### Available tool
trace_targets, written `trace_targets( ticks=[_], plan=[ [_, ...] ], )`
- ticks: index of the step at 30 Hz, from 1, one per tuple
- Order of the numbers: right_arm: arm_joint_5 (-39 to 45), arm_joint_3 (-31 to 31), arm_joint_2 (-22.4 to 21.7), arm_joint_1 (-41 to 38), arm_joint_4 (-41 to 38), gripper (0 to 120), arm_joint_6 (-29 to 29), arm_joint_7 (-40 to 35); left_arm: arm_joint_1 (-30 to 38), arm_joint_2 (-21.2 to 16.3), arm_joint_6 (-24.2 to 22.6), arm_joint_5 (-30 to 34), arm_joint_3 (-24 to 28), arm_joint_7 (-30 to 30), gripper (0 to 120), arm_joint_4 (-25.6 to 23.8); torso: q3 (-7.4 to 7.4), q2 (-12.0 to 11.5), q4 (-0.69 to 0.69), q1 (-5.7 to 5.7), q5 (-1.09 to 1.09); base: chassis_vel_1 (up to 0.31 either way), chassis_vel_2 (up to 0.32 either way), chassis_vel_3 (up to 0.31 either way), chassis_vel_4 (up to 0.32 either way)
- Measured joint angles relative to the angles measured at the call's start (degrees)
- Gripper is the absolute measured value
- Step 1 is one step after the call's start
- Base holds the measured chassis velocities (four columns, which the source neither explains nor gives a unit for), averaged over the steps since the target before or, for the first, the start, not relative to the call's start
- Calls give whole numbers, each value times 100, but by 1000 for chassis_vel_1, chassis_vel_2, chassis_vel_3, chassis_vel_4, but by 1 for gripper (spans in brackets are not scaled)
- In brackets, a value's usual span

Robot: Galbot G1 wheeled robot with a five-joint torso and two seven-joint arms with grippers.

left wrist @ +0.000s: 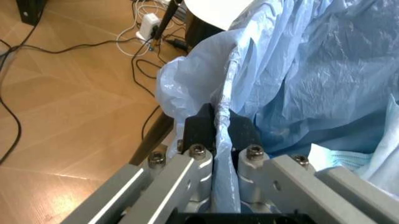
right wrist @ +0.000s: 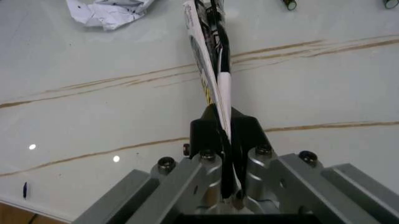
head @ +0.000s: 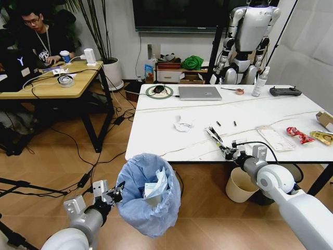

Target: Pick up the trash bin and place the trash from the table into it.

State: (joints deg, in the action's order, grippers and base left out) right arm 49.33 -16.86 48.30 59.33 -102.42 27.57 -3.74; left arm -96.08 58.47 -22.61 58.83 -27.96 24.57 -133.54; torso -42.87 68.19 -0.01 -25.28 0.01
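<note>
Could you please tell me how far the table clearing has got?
Done: left claw holds the bin up by its bag rim, with a face mask already inside. In hand: right claw grips a flat wrapper over the table. Left: crumpled tissue, clear package, red wrapper, yellow wrapper.

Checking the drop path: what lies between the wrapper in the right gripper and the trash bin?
In the head view, bare white table top, then its front edge; the wrapper in the right gripper has nothing before the trash bin.
</note>
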Motion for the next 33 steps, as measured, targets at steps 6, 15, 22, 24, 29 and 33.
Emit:
trace_targets(
  ticks=[6,15,22,24,29,33],
  plan=[
    [-14,-30,-20,11,-23,0,-35,44,11,-5,-3,9,9,1,0,1,0,0,0,0,-1,0,0,0,0],
    [-1010,-396,-176,150,-297,0,-1240,959,0,-16,-10,37,32,12,0,13,0,0,0,0,-2,0,0,0,0],
    [-902,-502,-482,289,-1244,0,-1713,1339,-4,-45,-26,98,159,39,0,-65,0,0,-1,0,-2,0,0,0,0],
    [-506,-301,-598,306,-1719,0,-1828,1393,65,-79,-33,146,303,53,0,-83,1,0,1,0,-1,0,0,0,0],
    [-156,306,-951,341,-2153,0,-2348,1573,279,-190,-33,246,511,65,0,-33,1,0,0,0,-2,0,0,0,0],
    [-134,758,-1219,297,-2249,0,-2595,1749,497,-301,-30,380,659,101,0,31,1,0,-2,0,-1,0,0,0,0]
  ],
)
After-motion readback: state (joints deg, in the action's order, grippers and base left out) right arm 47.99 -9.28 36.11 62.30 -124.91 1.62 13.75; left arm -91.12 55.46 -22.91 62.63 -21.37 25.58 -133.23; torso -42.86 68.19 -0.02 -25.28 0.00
